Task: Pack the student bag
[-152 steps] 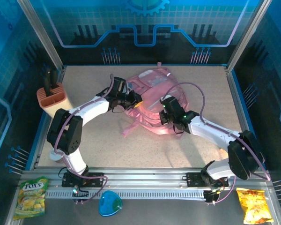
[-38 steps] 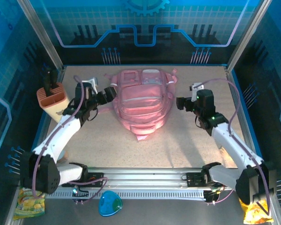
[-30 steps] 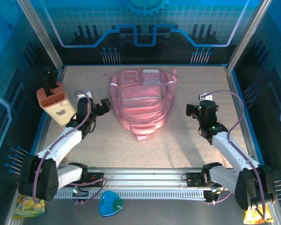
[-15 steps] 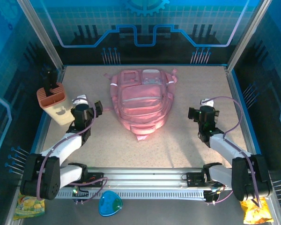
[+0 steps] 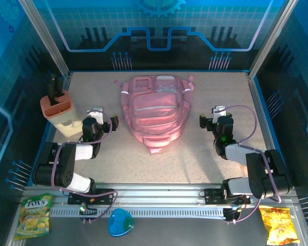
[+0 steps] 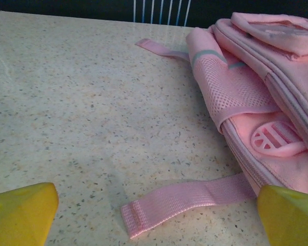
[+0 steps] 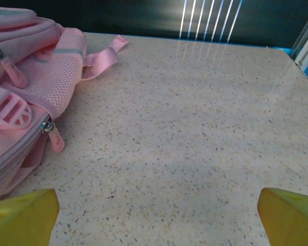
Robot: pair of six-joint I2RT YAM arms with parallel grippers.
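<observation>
Both arms are sitting folded back low near their bases, with the elbows tucked outward and the forearms angling in toward the table's (image 5: 195, 159) middle.

Left gripper (image 5: 103, 124) is hovering low just left of the student bag (image 5: 154, 110), pointing at its side and not touching it. The jaws are released and spread wide: in the left wrist view the yellow fingertips (image 6: 20, 212) are sitting at the far bottom corners, and the left gripper (image 6: 154, 215) is gripping nothing. A loose pink strap end (image 6: 185, 200) is lying flat on the table ahead of the fingers, running back to the student bag (image 6: 277, 102). The bag's mesh side pocket (image 6: 231, 87) is facing this camera.

Right gripper (image 5: 209, 121) is mirroring that on the bag's right side, a bit further off and clear of the fabric. It is also released, with fingertips (image 7: 290, 215) wide apart at the frame corners and the right gripper (image 7: 154, 215) hanging over bare speckled table. The student bag (image 7: 20, 87) is showing at the left edge of that view, with a zipper pull (image 7: 54, 137) dangling off it.

The bag is lying flat, front pockets up, at the centre-back of the table, between the two grippers.

An orange holder (image 5: 59, 110) is standing at the left edge of the table, beyond the left gripper. Snack packets are lying on the near ledge at the left (image 5: 33, 215) and right (image 5: 280, 225), and a blue object (image 5: 120, 223) is lying between the bases.
</observation>
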